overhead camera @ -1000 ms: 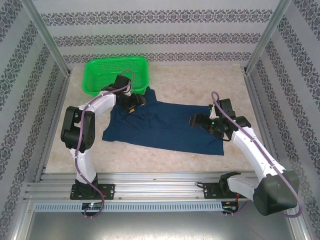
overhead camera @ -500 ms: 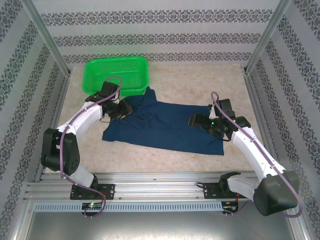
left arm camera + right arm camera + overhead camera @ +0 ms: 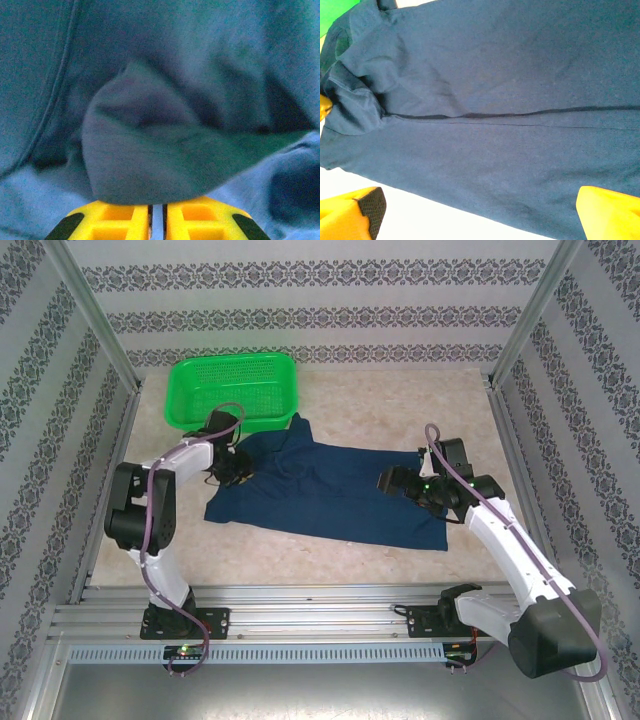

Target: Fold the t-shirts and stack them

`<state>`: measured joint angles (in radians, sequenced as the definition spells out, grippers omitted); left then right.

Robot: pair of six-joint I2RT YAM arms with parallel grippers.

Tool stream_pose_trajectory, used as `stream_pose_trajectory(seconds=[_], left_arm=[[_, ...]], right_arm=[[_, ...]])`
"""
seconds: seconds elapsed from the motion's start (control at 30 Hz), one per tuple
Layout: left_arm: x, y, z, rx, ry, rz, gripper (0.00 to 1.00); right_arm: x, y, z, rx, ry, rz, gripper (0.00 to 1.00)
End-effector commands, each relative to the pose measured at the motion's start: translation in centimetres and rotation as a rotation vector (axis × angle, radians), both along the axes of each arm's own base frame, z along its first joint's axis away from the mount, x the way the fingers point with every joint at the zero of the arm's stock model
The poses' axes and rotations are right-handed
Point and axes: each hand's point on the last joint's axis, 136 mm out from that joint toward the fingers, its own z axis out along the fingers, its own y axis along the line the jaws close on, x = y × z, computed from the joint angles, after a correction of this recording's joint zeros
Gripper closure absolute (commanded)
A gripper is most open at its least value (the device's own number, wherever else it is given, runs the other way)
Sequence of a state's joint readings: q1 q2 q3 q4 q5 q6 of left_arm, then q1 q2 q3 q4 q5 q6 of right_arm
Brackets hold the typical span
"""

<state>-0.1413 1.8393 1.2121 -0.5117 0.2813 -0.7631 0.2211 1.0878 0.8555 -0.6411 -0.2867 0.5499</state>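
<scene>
A dark navy t-shirt (image 3: 330,495) lies spread across the middle of the table, plain side up. Its far left part is bunched up. My left gripper (image 3: 237,468) sits at that bunched corner, near the basket. In the left wrist view its yellow fingers (image 3: 120,217) stand almost together, and a raised fold of the t-shirt (image 3: 165,150) comes out from their tips. My right gripper (image 3: 386,481) hovers over the shirt's right part. In the right wrist view it is wide open (image 3: 480,207) above the flat t-shirt (image 3: 510,90), with nothing between the fingers.
A green mesh basket (image 3: 235,390) stands at the back left, just behind the left gripper. Bare beige tabletop (image 3: 400,400) lies behind and in front of the shirt. Patterned walls and metal posts close in the sides.
My left gripper moved left and slightly nearer along the shirt's far edge and closed on the cloth, which bunched there. The right arm stayed still.
</scene>
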Motion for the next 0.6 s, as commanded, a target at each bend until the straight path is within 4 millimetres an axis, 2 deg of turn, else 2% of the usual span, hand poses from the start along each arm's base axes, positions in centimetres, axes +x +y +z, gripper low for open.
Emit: stream_pose_trajectory(seconds=[0.0,0.17,0.37,0.47,0.57], left_arm=[[3.0,1.0,0.7,0.045,-0.064,-0.003,0.84],[5.9,1.1,1.0,0.079,-0.123,-0.025,0.81],[8.8,0.6,4.0,0.070,-0.245,-0.041,0.76],[9.2,-0.2,6.1,0.025,-0.307,-0.056,0.66],[7.9,-2.7,8.0,-0.037,-0.324,-0.115,0.55]], right_arm=[[-0.9,0.4,0.2,0.007,0.005,0.022,0.02],[-1.0,0.3,-0.1,0.008,0.012,0.020,0.02],[-0.8,0.5,-0.2,0.017,0.013,0.015,0.02],[-0.7,0.5,-0.2,0.019,0.012,0.013,0.02],[-0.8,0.5,-0.3,0.016,0.015,0.016,0.02]])
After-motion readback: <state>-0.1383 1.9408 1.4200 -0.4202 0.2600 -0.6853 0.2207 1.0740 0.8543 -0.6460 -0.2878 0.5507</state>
